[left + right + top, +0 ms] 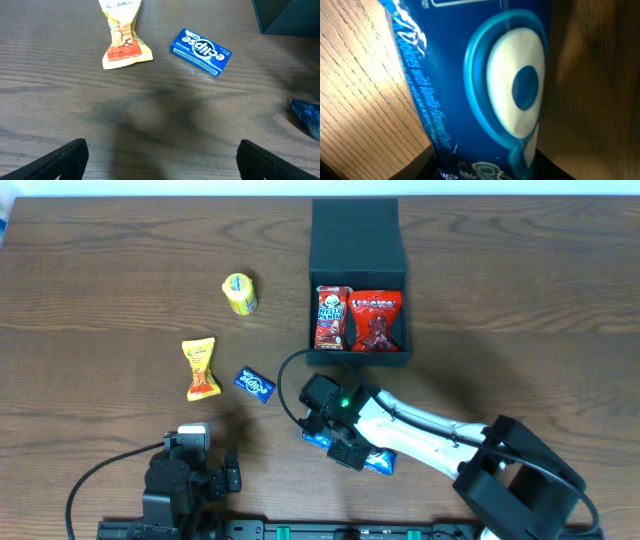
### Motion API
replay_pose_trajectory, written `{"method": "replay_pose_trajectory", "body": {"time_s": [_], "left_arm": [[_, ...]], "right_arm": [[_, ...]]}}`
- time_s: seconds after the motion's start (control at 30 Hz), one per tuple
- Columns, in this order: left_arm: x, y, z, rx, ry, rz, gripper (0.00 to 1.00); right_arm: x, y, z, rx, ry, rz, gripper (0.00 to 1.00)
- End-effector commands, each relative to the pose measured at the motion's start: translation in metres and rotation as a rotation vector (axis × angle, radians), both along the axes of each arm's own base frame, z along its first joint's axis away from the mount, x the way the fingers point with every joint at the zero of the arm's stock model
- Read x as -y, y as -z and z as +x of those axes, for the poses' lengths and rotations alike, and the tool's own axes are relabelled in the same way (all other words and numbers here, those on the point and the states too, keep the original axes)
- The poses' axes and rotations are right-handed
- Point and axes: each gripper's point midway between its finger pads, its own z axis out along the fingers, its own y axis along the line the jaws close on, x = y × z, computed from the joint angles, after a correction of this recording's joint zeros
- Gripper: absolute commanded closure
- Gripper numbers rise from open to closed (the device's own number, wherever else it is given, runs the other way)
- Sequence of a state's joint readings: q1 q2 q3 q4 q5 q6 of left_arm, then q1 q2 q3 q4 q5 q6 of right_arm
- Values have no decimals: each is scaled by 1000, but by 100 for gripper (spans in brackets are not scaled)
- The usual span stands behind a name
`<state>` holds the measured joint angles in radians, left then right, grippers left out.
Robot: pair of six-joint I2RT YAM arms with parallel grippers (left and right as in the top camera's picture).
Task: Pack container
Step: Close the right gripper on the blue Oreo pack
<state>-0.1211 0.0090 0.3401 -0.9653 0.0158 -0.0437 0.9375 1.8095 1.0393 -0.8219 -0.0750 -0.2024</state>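
Left gripper [162, 162]: lower left of the overhead frame, released, jaws spread wide over bare table [90, 290], holding nothing.
Right gripper [343, 448]: lower centre of the overhead frame, down on the blue cookie packet [480, 90]. Its wrist view is filled by the wrapper, with only dark finger edges at the bottom, so whether it has clenched on the packet cannot be told.
Step in hand: judged to be the pick-up of the blue cookie packet for packing.
Doing it well: the grip should cross the packet's narrow width near its middle, firm enough that the slick wrapper does not slide. A straight lift before the carry toward the upper centre would keep it from dragging.
Black cable [283, 385]: loops left of the right gripper, near the box front; it could snag on the way.
Gum box [201, 52]: blue, flat, just left of the cable, apart from the gripper.
Orange-yellow packet [124, 42]: left of the gum box, not touching it.
Yellow round snack [240, 293]: further up, left of centre, alone.
Container [358, 358]: upper centre, lid flap open toward the top edge. A Hello Panda packet [332, 317] and a red packet [377, 320] lie side by side inside.
In the way: those two packets fill most of the floor, so the blue one probably has to go on top or be slid in edgewise.
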Motion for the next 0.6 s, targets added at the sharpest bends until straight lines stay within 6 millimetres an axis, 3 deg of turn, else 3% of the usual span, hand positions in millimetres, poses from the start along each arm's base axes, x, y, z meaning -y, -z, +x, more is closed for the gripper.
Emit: {"method": "replay_pose_trajectory", "body": {"time_s": [0.0,0.57], "left_arm": [[-1,17,-6,-54,6,17,4],[-1,17,-6,-54,6,17,4]], "right_arm": [[1,5,-4,-14,-12,-14,59],[1,5,-4,-14,-1,-14,70]]}}
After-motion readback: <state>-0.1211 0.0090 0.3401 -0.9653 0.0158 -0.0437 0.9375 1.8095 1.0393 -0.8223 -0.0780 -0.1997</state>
